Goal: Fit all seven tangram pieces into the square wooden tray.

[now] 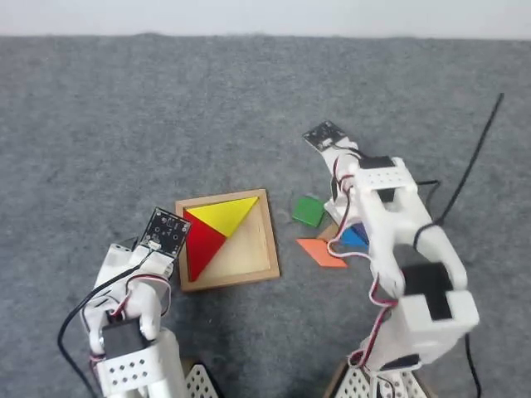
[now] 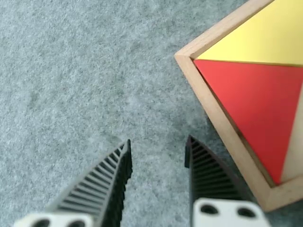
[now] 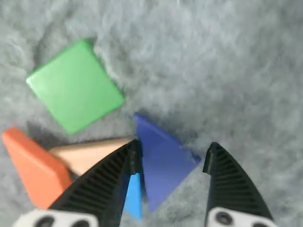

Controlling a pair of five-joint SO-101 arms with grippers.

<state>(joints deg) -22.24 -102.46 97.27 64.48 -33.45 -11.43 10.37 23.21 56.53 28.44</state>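
1. A grey, felt-like cover (image 1: 124, 108) lies over the whole desk, with a pale strip of wall behind it.
2. The left jaws stand open with nothing between them, low over bare cover. A corner of the square wooden tray (image 2: 222, 123) lies just beside one of them.
3. Inside the tray, beyond the left jaws, a red triangle (image 2: 255, 109) and a yellow triangle (image 2: 260, 42) lie flat, meeting edge to edge. The rest of the tray floor is bare wood.
4. Between the tray and the right jaws, a green square (image 3: 73, 85) lies alone on the cover, just ahead of the jaw tips and off to one side.
5. An orange piece (image 3: 33, 165) and a tan piece (image 3: 90, 153) lie close together outside one of the right jaws.
6. The right jaws are open and grip nothing. A dark blue triangle (image 3: 161, 161) lies in the gap between them, close to one jaw, and a light blue piece (image 3: 134, 194) touches its edge. Whether that jaw touches the dark blue triangle cannot be told.
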